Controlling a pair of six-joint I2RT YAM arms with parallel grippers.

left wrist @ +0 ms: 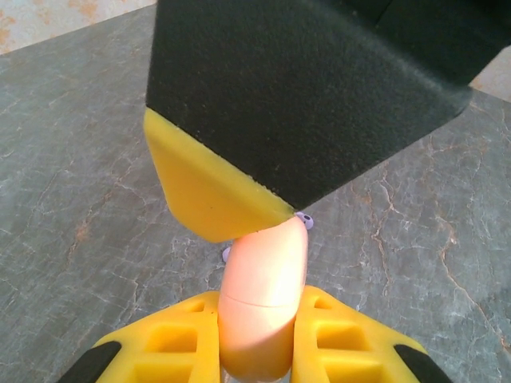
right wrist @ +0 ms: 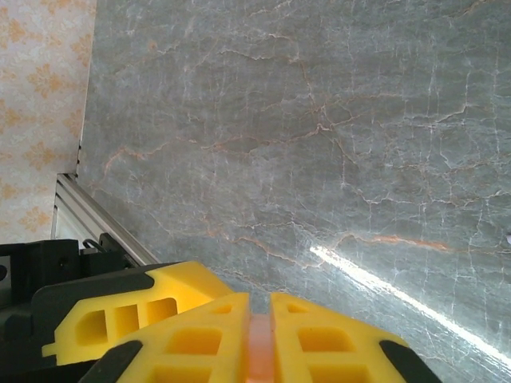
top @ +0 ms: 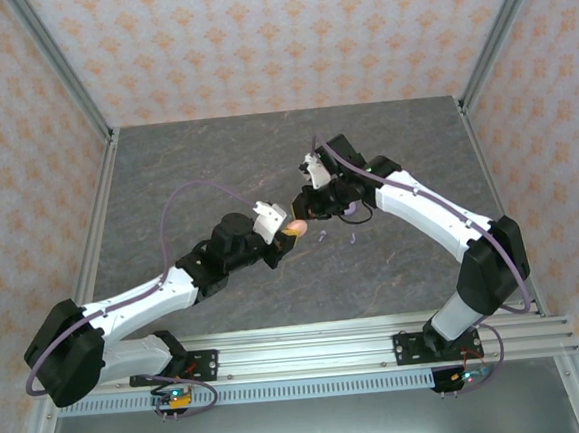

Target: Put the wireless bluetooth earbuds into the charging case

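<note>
The salmon-pink charging case [left wrist: 263, 307] stands on edge, off the counter [top: 196, 174] near its middle, pinched at its lower half by the jaws of the left gripper [top: 283, 235]. A seam runs across the case and its two halves sit together, so what is inside is hidden.

The right gripper [top: 306, 207] meets it from 1 o'clock. In the left wrist view one of its yellow-tipped fingers [left wrist: 209, 195] lies against the case's top. In the right wrist view its jaws are pressed on a thin salmon-pink strip [right wrist: 258, 343], probably the upper rim of the same case, though the sliver is too narrow to be sure.

Two lilac earbuds lie loose on the counter at about 3 o'clock from the case, one [top: 323, 236] just beside it and the other [top: 352, 239] a little farther out.
</note>
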